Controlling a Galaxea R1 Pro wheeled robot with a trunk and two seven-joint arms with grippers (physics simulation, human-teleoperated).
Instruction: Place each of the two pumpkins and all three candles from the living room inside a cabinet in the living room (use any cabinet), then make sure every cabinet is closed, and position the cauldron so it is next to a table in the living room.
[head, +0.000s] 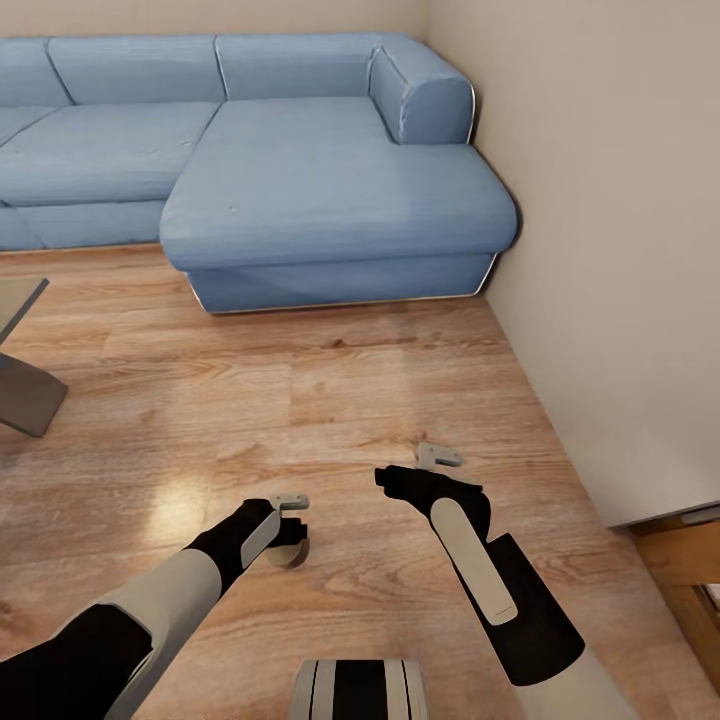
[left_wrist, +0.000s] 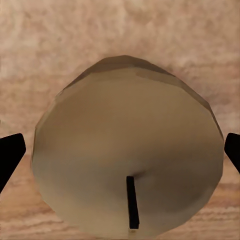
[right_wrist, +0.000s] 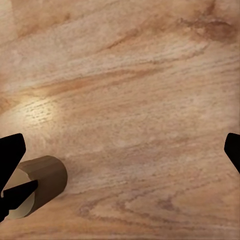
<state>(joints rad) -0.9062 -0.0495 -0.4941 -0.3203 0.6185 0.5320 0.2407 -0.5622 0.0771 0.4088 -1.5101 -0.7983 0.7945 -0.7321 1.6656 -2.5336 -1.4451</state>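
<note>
Left wrist view: candle sits between our left gripper fingers, wick up, but not gripped yet, tips at its sides. Head view shows it just above the floor at the left gripper; the right one is spread open and empty. Close on it, then lift straight, keep it upright. Both forearms reach forward, low, wrists bent down.

- Wood floor with wavy grain spans the view, with a pale glare patch on it.
- A tan, short cylindrical candle shows near one corner, its pale flat end facing the camera.
- The right tool's dark fingertips show at opposite edges, wide apart, with bare floor between them.
- Another dark finger partly covers the candle's pale end.
</note>
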